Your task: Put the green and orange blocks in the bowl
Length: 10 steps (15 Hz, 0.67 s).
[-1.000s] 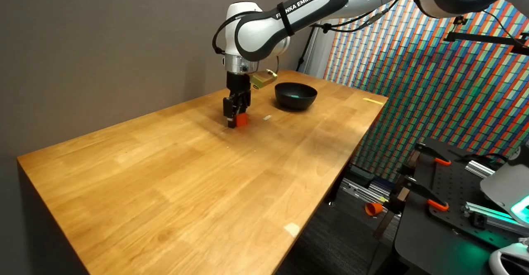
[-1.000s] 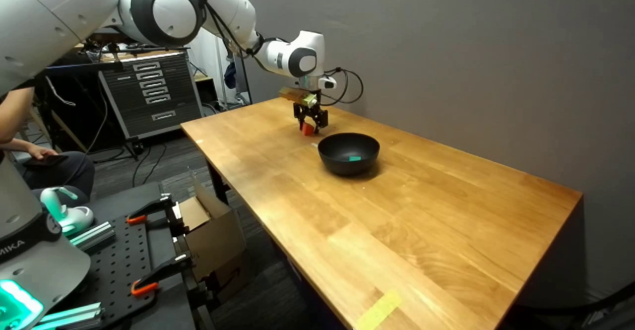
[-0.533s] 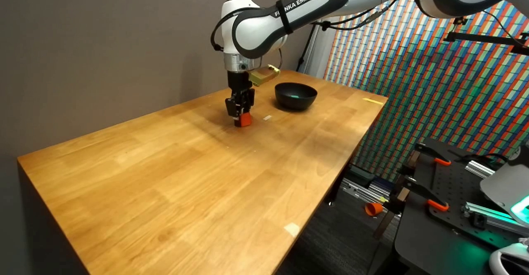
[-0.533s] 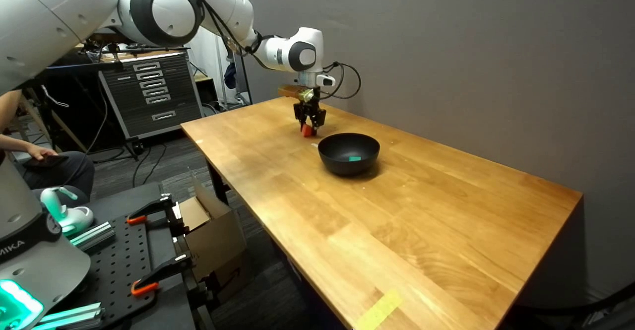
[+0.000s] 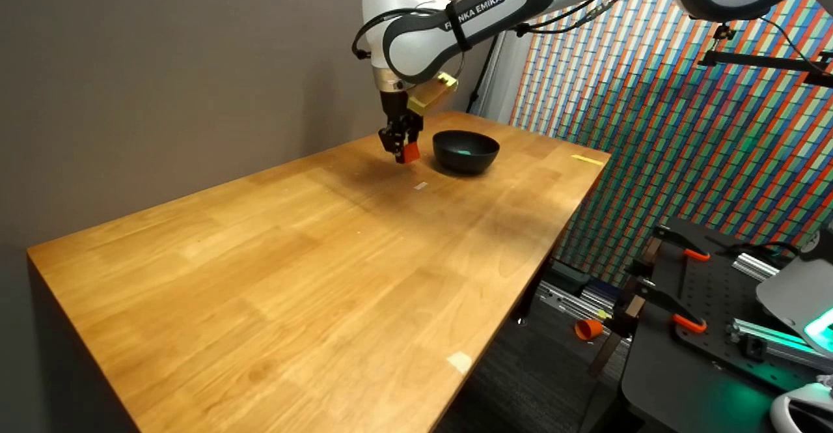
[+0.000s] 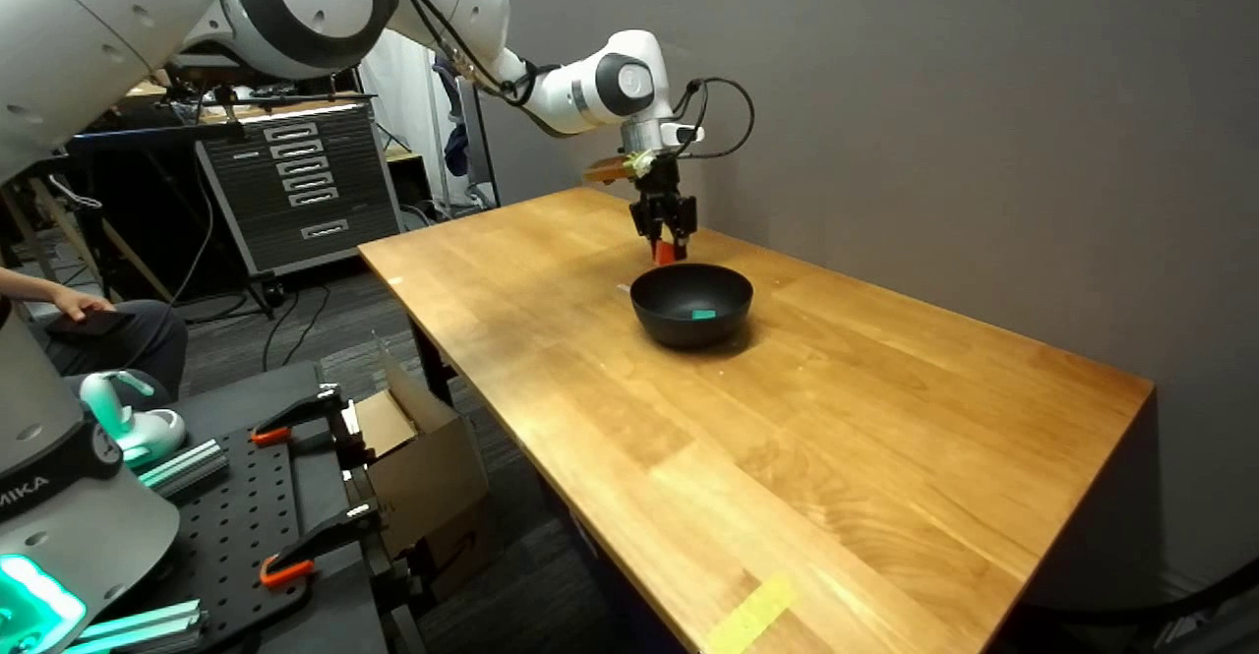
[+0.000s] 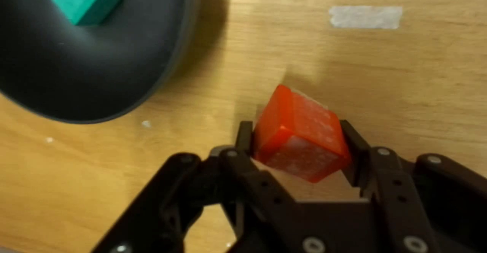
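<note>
I see the gripper (image 7: 297, 137) pinching the orange block (image 7: 302, 133), skewed, just outside the bowl (image 7: 102, 81); the green block (image 7: 78, 0) lies inside the bowl. That crooked hold could let the orange one twist loose, and crossing too low might knock it against the bowl.

The orange block (image 7: 300, 139) is held aloft, tilted, near the round black bowl (image 7: 95, 74), in which the green block (image 7: 78, 0) is contained.
</note>
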{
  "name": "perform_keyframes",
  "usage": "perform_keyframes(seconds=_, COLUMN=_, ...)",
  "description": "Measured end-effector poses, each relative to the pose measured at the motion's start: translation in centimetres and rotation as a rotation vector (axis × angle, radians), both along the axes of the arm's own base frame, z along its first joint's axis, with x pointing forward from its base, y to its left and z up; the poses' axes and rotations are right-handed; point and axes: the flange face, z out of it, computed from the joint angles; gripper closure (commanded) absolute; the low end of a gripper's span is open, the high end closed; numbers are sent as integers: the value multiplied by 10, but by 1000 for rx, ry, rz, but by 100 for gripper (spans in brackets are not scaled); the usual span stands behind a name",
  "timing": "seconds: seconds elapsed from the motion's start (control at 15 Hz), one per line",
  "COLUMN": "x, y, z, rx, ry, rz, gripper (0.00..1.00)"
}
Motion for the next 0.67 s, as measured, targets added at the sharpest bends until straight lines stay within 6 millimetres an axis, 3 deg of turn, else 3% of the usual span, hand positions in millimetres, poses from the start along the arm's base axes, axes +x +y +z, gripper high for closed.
perform_keyframes(seconds=0.4, x=8, y=-32, z=58, rx=-106, ry=-79, rz=-110, gripper=70)
perform_keyframes(seconds=0.6, x=2, y=-56, z=75, rx=-145, ry=-74, rz=-231, gripper=70)
perform_keyframes(seconds=0.67, x=0, y=-68, z=78, rx=-156, ry=-73, rz=-274, gripper=33)
